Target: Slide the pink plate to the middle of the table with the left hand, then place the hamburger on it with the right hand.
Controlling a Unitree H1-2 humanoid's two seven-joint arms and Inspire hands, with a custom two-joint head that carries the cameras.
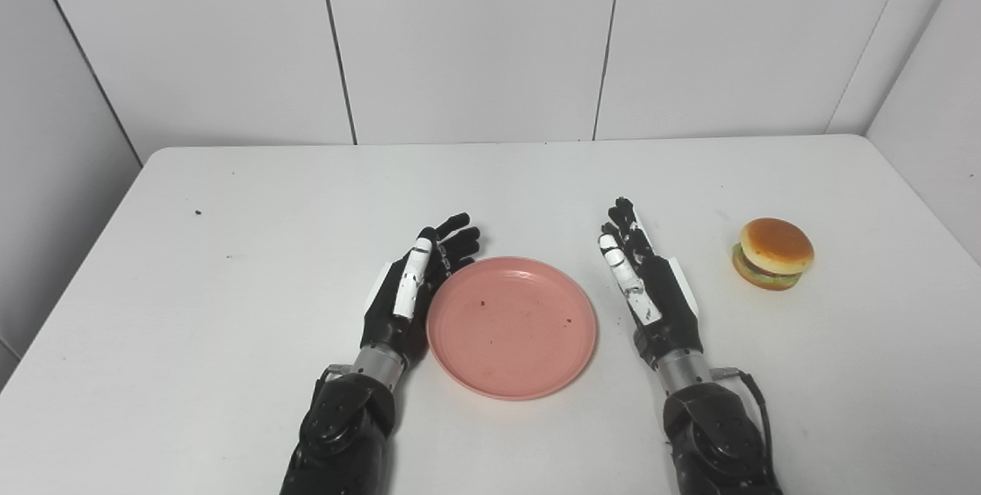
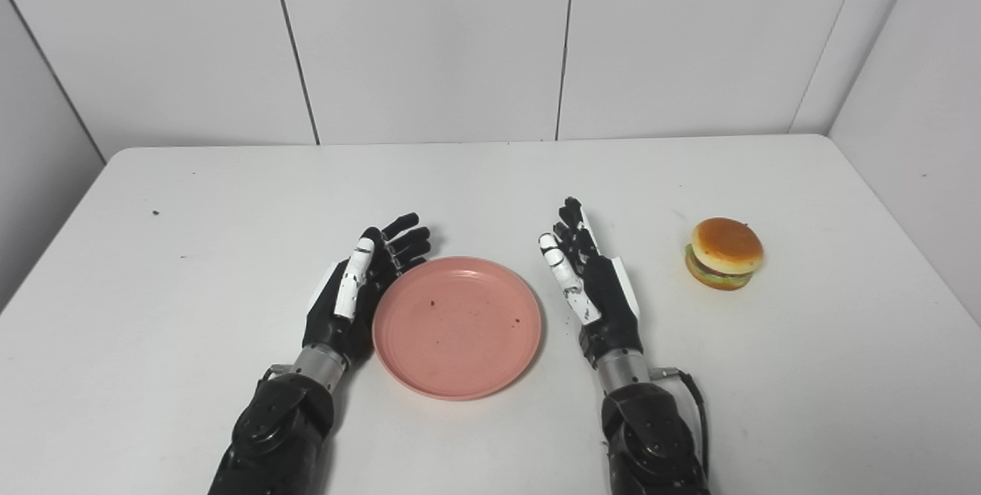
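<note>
The left hand [image 1: 410, 292], black with white panels on thumb and back, lies edge-on at the left rim of the round, shallow pink plastic plate [image 1: 512, 326]. Its fingers are stretched out and slightly spread, curling a little around the plate's far-left edge; it grips nothing. Whether the palm actually touches the rim or sits just beside it cannot be told.

The right hand [image 1: 650, 284], of the same black-and-white build, stands on its edge just to the right of the plate, apart from the rim with a strip of bare tabletop between. Its fingers point away from the robot, straight and close together, and it has hold of nothing.

The plate rests flat on the white table [image 1: 230, 311], between the two hands and near the table's middle, somewhat toward the robot's side. It carries no food, only a few dark specks scattered on its surface.

The small toy hamburger [image 1: 772, 254], with a golden-brown bun, green lettuce and a dark patty, sits upright on the table to the right of the right hand, well apart from the plate. The right hand stands between plate and hamburger.

A small dark crumb [image 1: 198, 213] lies far off on the table's left side. White panelled walls [image 1: 475, 35] close in the table behind and on both sides.
</note>
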